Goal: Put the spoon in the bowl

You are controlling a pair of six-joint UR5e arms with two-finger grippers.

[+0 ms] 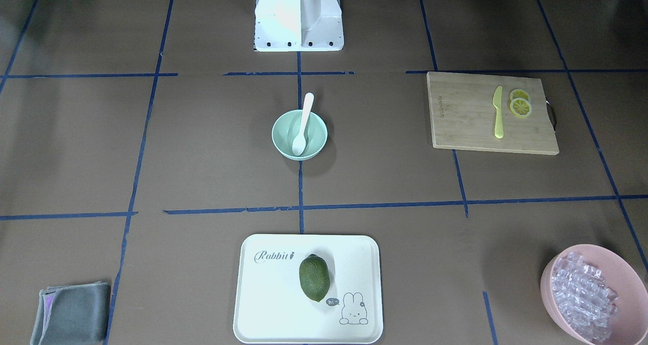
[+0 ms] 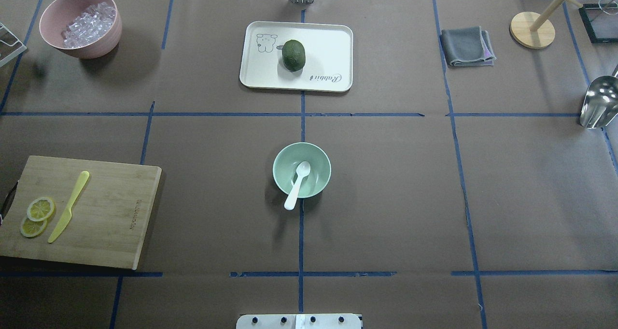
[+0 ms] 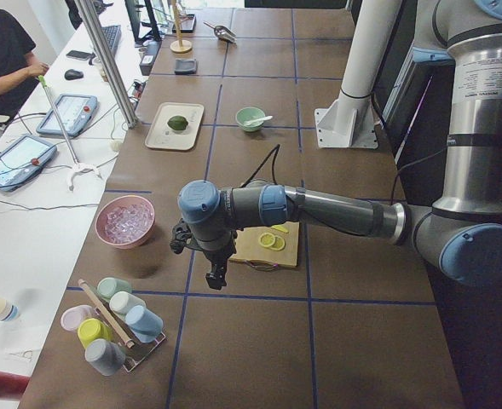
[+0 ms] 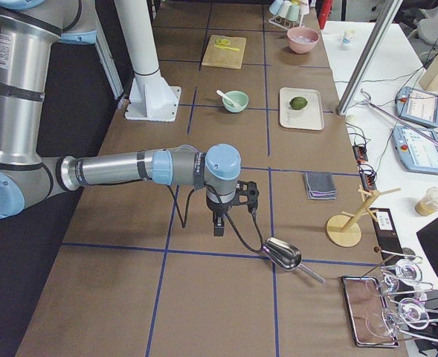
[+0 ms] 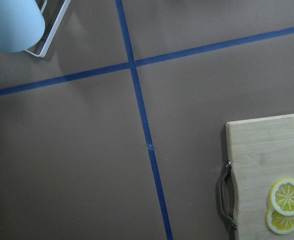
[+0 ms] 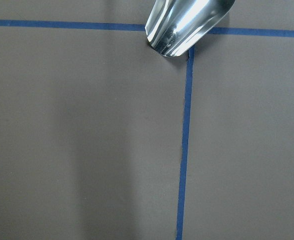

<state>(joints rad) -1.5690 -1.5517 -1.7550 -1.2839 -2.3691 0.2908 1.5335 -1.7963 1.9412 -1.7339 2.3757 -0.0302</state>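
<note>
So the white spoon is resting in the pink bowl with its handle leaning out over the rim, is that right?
Not quite: the spoon rests in the mint-green bowl, not the pink bowl, which holds clear cubes. Its handle does lean out over the rim, as the overhead exterior view shows.

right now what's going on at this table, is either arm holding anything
Nothing is being handled. The spoon lies in the bowl at the middle of the table, its head inside and its handle sticking out over the rim toward the robot. Both arms are away at the table's ends: the left gripper hangs by the cutting board, the right gripper by a metal scoop. Whether they are open or shut cannot be told.
</note>
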